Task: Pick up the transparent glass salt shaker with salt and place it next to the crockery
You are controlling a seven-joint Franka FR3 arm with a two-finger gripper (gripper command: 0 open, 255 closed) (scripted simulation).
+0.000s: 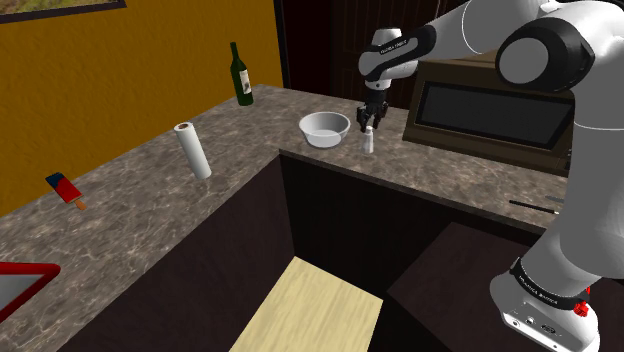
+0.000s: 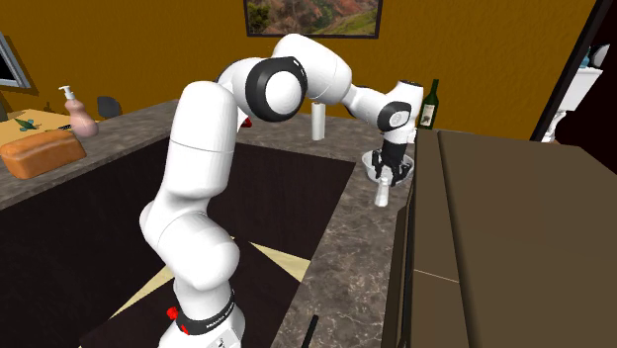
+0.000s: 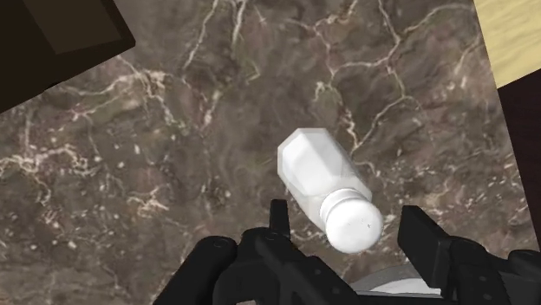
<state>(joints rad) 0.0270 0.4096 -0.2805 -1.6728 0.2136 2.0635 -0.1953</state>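
Observation:
A small white salt shaker (image 1: 367,142) (image 2: 383,191) stands upright on the brown marble counter (image 1: 150,210), just beside a pale bowl (image 1: 324,128) (image 2: 370,164). My black gripper (image 1: 370,120) (image 2: 394,176) points down right over the shaker's top. Seen from the wrist, the gripper (image 3: 347,217) is open. The shaker (image 3: 321,173) has its round cap between the two fingers (image 3: 277,221), with a gap on each side, so neither touches it.
A dark box-shaped cabinet (image 1: 490,110) stands close to the gripper on the shoulder view's right. A green wine bottle (image 1: 241,76) and a paper towel roll (image 1: 192,150) stand farther along the counter. The counter edge drops to a dark recess (image 1: 330,230) in front.

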